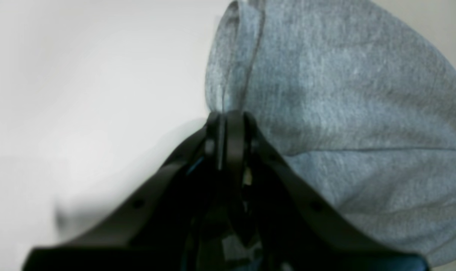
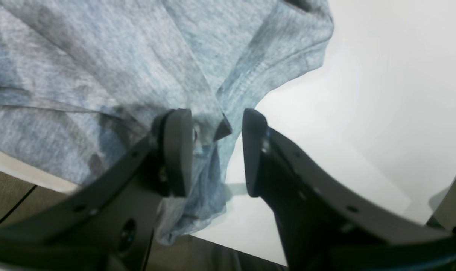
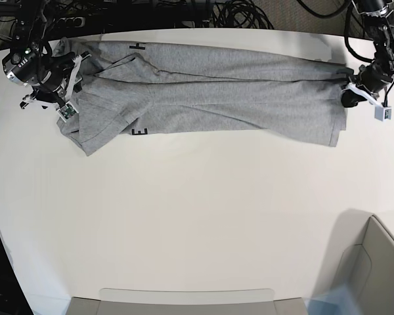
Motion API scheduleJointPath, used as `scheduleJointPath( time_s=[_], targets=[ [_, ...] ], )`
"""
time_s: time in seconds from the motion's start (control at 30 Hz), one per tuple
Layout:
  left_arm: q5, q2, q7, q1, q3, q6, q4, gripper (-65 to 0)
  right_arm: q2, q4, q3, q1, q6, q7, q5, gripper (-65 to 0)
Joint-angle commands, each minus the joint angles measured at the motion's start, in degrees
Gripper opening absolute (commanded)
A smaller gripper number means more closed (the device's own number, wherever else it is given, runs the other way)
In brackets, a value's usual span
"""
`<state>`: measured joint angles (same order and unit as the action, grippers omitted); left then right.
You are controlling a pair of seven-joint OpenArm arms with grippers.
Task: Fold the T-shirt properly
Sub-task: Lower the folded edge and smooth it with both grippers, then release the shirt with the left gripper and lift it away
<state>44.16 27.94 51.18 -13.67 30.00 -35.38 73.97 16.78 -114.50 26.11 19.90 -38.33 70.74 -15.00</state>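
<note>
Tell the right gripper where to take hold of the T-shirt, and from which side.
Grip the bunched sleeve-end edge of the T-shirt that lies between the fingers of the open right gripper. Come from the table's outer end, inward: there the cloth is stacked in folds at the table edge, so one pinch should catch all layers.

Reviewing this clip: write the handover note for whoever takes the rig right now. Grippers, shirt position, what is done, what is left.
Left gripper: shut on a bunched edge of the T-shirt, at the right end in the base view.
Right gripper: open, fingers astride a fold of shirt fabric at the other end, near the sleeve; not clamped.
T-shirt: stretched lengthwise along the far side of the white table, already folded over lengthwise, black lettering partly showing.
Done: lengthwise fold.
Left: probably close the right gripper, then fold across and flatten.
</note>
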Motion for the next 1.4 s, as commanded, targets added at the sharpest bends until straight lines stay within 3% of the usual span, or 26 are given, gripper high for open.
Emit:
scheduleJointPath(
  time_s=[0.0, 0.17, 0.27, 0.37, 0.5, 0.77, 1.17, 1.37],
  targets=[
    [0.2, 1.3, -0.1, 0.1, -0.2, 0.2, 0.8, -65.0, 0.7, -1.1, 0.2, -0.3, -1.0, -0.5, -0.3, -42.6],
    [0.5, 0.8, 0.3, 0.1, 0.3, 0.2, 0.7, -65.0, 0.7, -1.1, 0.2, -0.2, -1.0, -0.5, -0.3, -42.6],
    [0.6, 0.8, 0.3, -0.2, 0.4, 0.2, 0.9, -53.3, 0.7, -1.1, 0.2, -0.2, -1.0, -0.5, -0.3, -42.6],
    [2.6, 1.1, 1.8, -0.3, 0.4, -0.3, 1.1, -48.3, 0.7, -1.1, 0.2, -0.2, -1.0, -0.5, -0.3, -42.6],
    [8.0, 1.3, 5.0, 0.1, 0.4, 0.2, 0.9, -48.4, 0.8, -1.1, 0.2, -0.2, -1.0, -0.5, -0.3, -42.6],
    [8.2, 3.0, 5.5, 0.3, 0.4, -1.9, 0.9, -48.2, 0.8, -1.1, 0.2, -0.1, -1.0, -0.5, -0.3, -42.6],
    [8.1, 9.8, 5.7, 5.0, 0.4, -1.9, 1.1, -48.1, 0.7, -1.1, 0.1, -0.3, -1.0, -0.5, -0.3, -42.6],
    [8.1, 13.1, 5.7, 12.2, 0.4, -1.0, 1.1, -48.0, 0.8, -1.3, 0.1, -0.2, -1.0, -0.5, -0.3, -42.6]
  ],
)
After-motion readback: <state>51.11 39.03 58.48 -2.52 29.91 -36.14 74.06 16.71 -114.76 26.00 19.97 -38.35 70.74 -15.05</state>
